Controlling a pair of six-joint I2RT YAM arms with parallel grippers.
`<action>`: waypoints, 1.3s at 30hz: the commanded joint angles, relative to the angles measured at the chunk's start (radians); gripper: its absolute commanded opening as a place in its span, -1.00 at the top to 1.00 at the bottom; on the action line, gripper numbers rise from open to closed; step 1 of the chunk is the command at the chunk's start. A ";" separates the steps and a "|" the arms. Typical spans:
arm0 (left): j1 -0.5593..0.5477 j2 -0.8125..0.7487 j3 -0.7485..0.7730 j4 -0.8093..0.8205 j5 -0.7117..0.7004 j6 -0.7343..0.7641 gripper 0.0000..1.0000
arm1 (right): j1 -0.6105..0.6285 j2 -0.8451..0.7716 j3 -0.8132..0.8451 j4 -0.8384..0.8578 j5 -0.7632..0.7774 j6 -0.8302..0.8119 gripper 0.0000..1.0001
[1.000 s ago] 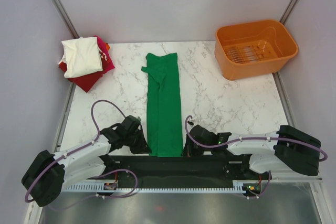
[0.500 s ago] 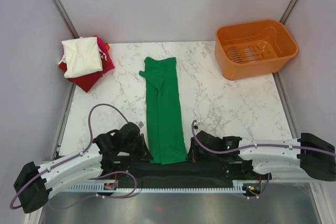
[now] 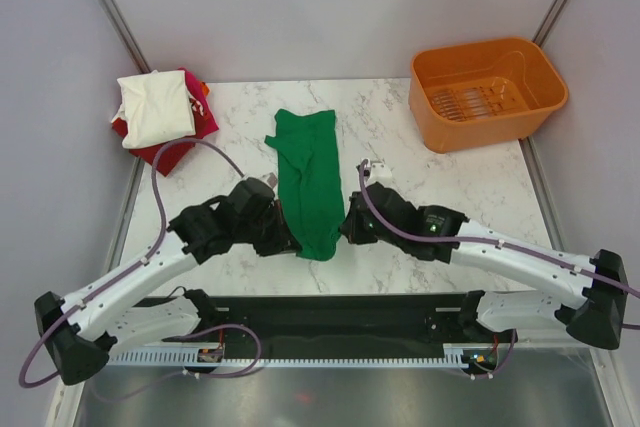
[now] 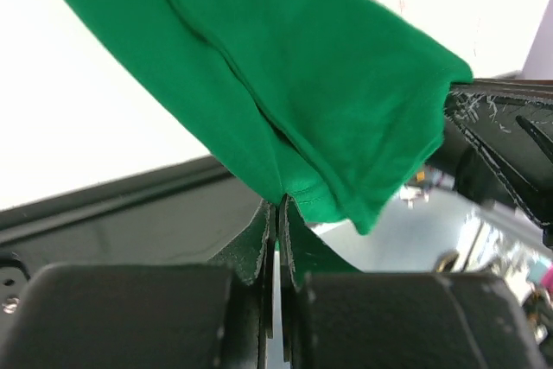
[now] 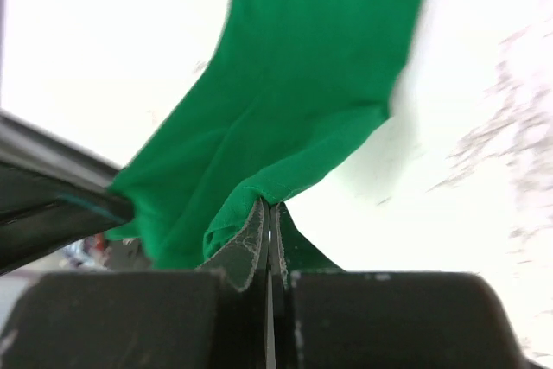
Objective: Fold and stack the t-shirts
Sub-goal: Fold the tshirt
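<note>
I had both claws clamped on the near end of the green t-shirt. The left gripper pinched its left corner and the right gripper its right corner, jaws pressed together on the cloth. The tee ran as a narrow strip from between them toward the surface's far edge. The folded t-shirts sat stacked at the far left corner.

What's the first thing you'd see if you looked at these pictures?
The bright green t-shirt, stretched in a long strip down the middle of the marble table, with the left gripper and the right gripper each pinched shut on a near corner. Then the orange basket at the far right corner and the pile of folded shirts, cream-white on top, at the far left.
</note>
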 commanded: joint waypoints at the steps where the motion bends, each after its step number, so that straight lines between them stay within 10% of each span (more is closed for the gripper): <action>1: 0.088 0.093 0.122 -0.065 -0.068 0.127 0.95 | -0.103 0.060 0.083 -0.080 0.020 -0.157 1.00; 7: 0.310 0.248 0.228 -0.024 0.017 0.275 0.95 | -0.225 0.201 0.205 -0.074 -0.025 -0.258 1.00; 34: 0.536 0.823 0.516 0.049 0.001 0.424 0.95 | -0.443 0.742 0.624 -0.045 -0.189 -0.427 0.88; 38: 0.571 1.008 0.674 0.047 0.079 0.482 0.10 | -0.480 0.865 0.789 -0.114 -0.146 -0.416 -0.11; 39: 0.576 1.048 0.769 0.044 0.093 0.495 -0.49 | -0.488 0.883 0.823 -0.129 -0.125 -0.412 -0.44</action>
